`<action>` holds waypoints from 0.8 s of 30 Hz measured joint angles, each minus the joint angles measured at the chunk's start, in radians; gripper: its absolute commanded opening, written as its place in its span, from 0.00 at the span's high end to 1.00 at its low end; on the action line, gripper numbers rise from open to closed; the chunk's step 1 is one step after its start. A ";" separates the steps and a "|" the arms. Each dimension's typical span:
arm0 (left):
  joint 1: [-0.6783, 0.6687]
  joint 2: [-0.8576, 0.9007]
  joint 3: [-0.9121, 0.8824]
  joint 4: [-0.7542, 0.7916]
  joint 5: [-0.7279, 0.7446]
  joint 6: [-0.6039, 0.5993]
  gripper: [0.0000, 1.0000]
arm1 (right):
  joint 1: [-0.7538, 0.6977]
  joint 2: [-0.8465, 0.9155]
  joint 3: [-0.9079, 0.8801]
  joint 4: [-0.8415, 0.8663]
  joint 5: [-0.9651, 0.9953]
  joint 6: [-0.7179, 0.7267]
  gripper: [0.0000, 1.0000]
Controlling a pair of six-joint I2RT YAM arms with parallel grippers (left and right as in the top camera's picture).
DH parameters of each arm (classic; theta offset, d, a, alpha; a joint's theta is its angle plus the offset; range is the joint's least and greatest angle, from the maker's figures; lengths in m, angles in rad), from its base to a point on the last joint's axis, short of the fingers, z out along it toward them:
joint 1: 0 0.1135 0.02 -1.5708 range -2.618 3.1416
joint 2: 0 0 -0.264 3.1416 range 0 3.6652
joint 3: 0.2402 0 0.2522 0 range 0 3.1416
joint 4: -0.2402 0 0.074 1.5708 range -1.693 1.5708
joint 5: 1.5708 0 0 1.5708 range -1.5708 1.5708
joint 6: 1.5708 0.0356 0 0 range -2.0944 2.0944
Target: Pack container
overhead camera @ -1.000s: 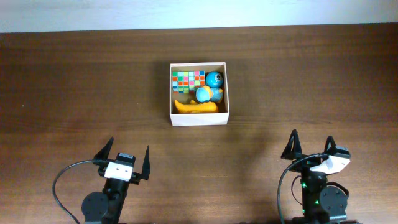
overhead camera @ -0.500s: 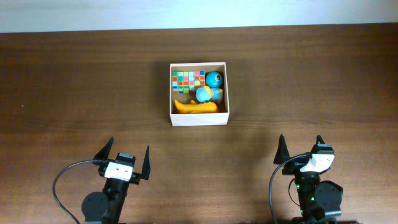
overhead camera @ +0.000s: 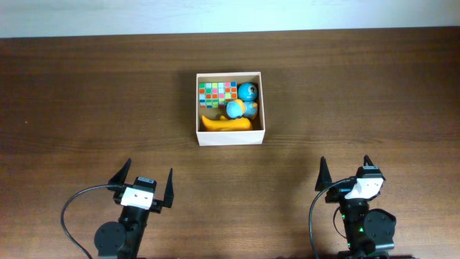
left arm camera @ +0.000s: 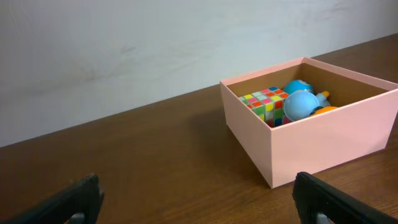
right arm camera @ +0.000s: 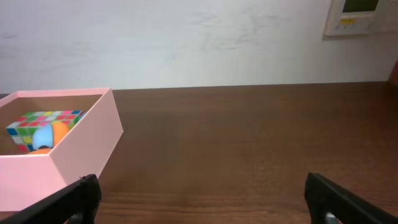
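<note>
Container (overhead camera: 230, 137) sits far-centre on table (overhead camera: 86, 93), well apart from both arms. Three toys inside: colour cube (overhead camera: 217, 91) far-left, blue figure (overhead camera: 244, 102) far-right, yellow toy (overhead camera: 226, 124) along near wall. No loose toys on table that I can see.

Change over last sec: right arm (overhead camera: 366, 226) has slid a bit left along near edge & squared up, so its jaws now point straight at far side. Left arm (overhead camera: 118, 234) hasn't moved; container & contents same.

Left jaws: wide open, holding nothing. Right jaws: wide open, holding nothing.

Reads as both arms parked near edge, so packing prob. done or v. close. No lid in view, so can't say if a closing step remains.
</note>
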 measured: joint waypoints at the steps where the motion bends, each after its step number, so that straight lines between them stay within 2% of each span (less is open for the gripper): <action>1: 0.000 0.000 0.000 0.000 0.000 0.000 0.01 | 0.000 0.000 0.000 0.000 0.000 0.000 0.01; 24: 0.000 0.000 0.000 0.000 0.000 0.000 0.01 | 0.000 0.000 0.000 0.000 0.000 -0.113 0.01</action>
